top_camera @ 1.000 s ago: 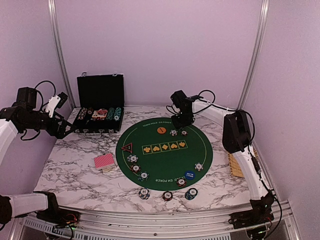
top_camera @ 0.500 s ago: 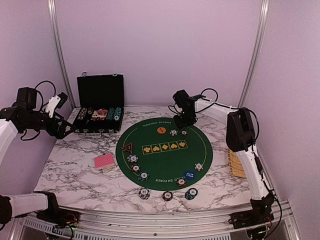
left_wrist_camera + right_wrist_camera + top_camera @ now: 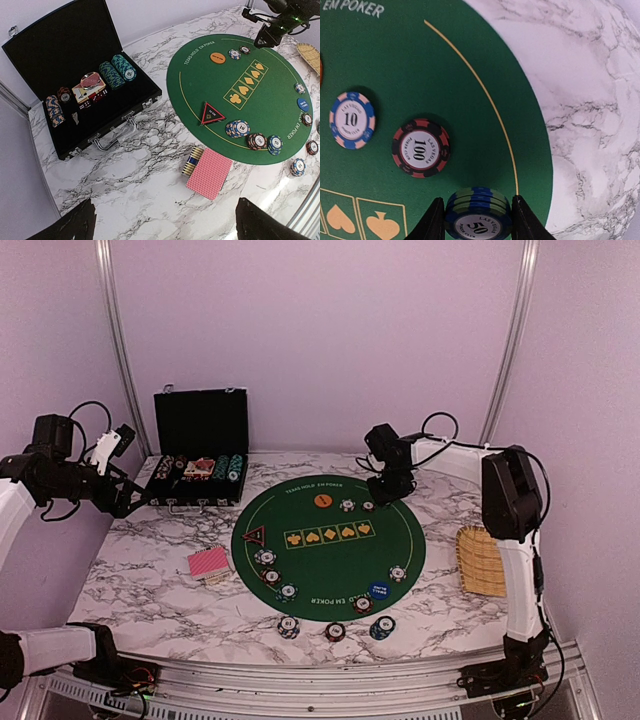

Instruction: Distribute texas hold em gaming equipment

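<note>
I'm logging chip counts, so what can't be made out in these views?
Right wrist: the 50-chip stack in the right gripper is cut off by the bottom edge, so its height is unknown.
Top view: values on the chips across the green mat are too small to read.
Left wrist: the wicker basket is cut off by the right edge.

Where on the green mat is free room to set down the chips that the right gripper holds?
For the chip stack: the mat is bare in the middle, between the yellow suit boxes and the blue button. Also bare: the right rim past the 100 chip. Crowded: the left rim near the triangle marker, and the near edge.
</note>
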You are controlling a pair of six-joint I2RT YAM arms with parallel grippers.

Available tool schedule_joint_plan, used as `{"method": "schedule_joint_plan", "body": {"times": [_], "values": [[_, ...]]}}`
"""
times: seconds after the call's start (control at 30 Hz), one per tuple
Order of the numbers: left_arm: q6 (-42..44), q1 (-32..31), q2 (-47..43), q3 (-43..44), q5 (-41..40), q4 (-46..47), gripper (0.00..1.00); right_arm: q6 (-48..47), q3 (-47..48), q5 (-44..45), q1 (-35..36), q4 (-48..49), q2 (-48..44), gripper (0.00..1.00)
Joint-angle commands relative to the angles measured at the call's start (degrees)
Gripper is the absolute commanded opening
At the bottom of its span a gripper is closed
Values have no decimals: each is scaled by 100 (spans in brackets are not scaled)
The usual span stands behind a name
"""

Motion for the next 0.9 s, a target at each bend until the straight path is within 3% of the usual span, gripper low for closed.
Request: {"method": "schedule_joint_plan", "body": {"times": [0.0, 0.53, 0.73, 0.87], "values": [[34, 15, -82, 99, 63, -199, 99, 69, -298, -113, -95, 294, -205, 15], [87, 19, -66, 63, 54, -200, 99, 59, -49, -356, -179, 301, 135, 19], [112, 27, -65, 57, 46, -199, 99, 39, 1, -316, -184, 219, 114, 37], [116, 21, -87, 47, 26, -207, 99, 35, 25, -286, -184, 178, 65, 41]]}}
